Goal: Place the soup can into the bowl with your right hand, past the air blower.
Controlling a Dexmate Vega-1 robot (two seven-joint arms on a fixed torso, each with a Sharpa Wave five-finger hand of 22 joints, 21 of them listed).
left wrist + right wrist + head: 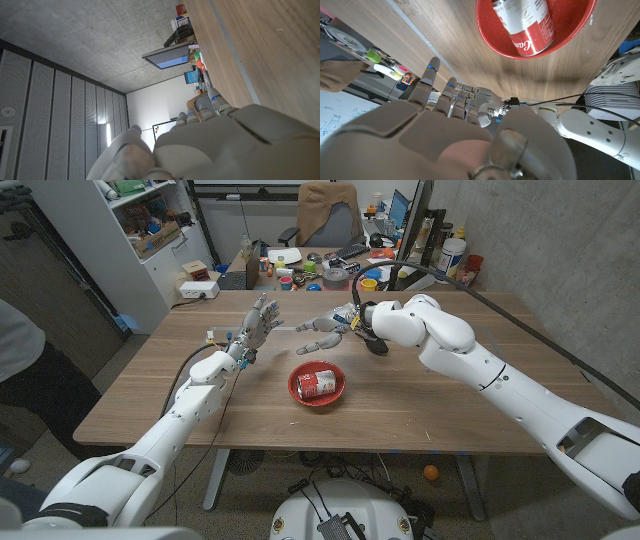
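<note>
Red bowl (317, 394) holds the soup can (318, 384); both robot hands spread, empty.

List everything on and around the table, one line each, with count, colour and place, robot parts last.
soup can: one, red and white, lying on its side in the bowl.
bowl: one, red, on the table's middle, nearer the robot than both hands.
black object: one, black, on the table beside the right arm's wrist; too hidden to identify.
table: one, brown wood, in front of the robot.
cluttered desk: one, mixed colours, behind the table's far edge.
chair: one, tan, behind the desk.
shelf unit: one, white, at the far left.
person: one, dark trousers, at the table's left edge.
left hand: one, grey, raised over the table, left of its middle, fingers apart, holding nothing.
right hand: one, grey, beyond the bowl, fingers apart, holding nothing.
</note>
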